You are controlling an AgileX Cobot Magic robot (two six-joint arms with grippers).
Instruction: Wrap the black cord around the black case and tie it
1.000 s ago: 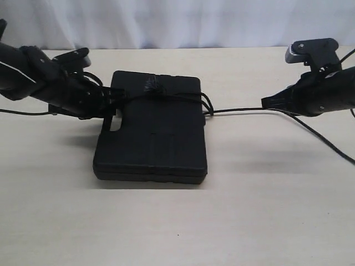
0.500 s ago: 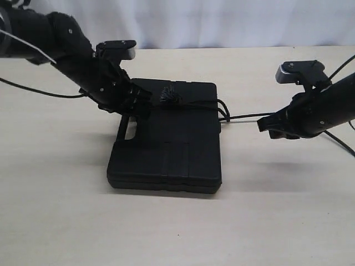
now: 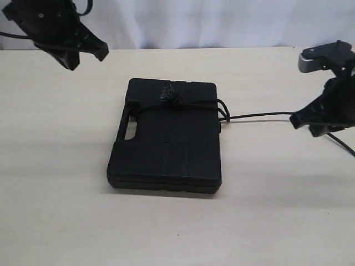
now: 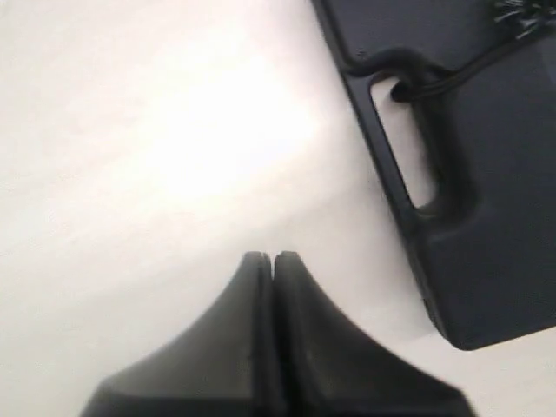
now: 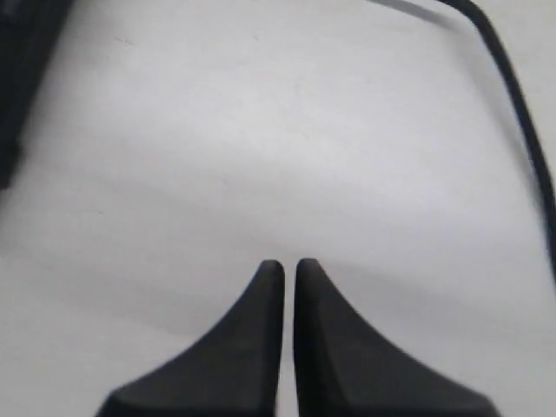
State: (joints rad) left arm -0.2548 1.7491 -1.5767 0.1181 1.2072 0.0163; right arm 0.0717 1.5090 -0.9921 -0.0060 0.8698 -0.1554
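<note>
The black case (image 3: pixel 166 149) lies flat mid-table, handle slot to the left. The black cord (image 3: pixel 191 104) runs across its far part, with a frayed tuft (image 3: pixel 169 95) on the lid and loops at the right edge. A loose tail (image 3: pixel 258 116) trails right along the table. My left gripper (image 3: pixel 72 62) hangs high at the far left, shut and empty (image 4: pixel 272 258); its wrist view shows the case (image 4: pixel 495 174) and the cord (image 4: pixel 439 81) by the handle slot. My right gripper (image 3: pixel 297 121) hangs near the tail, fingers together with nothing between them (image 5: pixel 288 265).
A thin black line (image 5: pixel 508 78) curves over the pale table (image 3: pixel 66 221) in the right wrist view; I cannot tell whether it is cord or arm cable. The black cord runs off at the right. A white curtain (image 3: pixel 211 22) backs the table.
The left arm rose off the case's handle end and pulled back to the far left corner. The right gripper drew away to the right, and the cord tail now lies on the table.
</note>
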